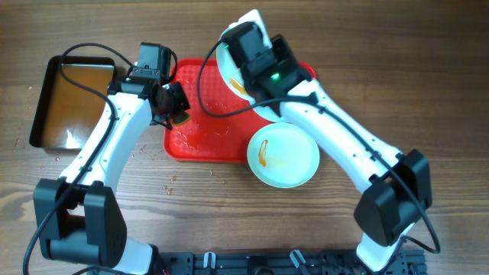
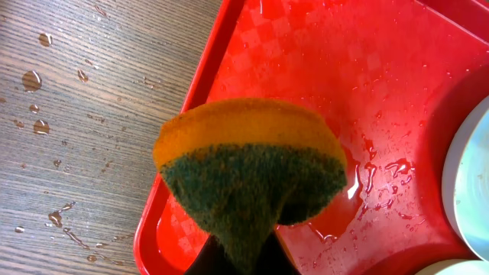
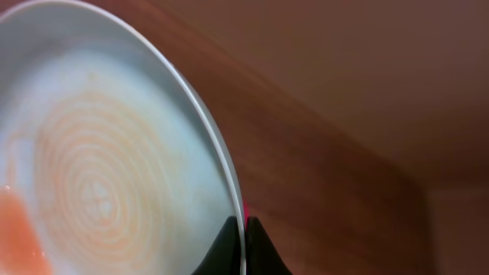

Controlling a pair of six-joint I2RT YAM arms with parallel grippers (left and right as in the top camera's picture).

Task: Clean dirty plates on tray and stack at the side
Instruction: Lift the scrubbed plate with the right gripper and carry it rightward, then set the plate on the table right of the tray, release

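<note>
**Right gripper** (image 3: 244, 237) is clenched on the rim of 1 plate (image 3: 99, 168), which is held tilted above the far right part of the red tray (image 1: 202, 141). The plate's pale face carries faint orange concentric rings and an orange patch near its lower edge. The 2nd plate (image 1: 294, 164), white with a short orange-brown smear left of centre, lies flat at the tray's near right corner. **Left gripper** (image 1: 177, 107) grasps a yellow-and-green sponge (image 2: 252, 168) over the tray's wet left edge.
</note>
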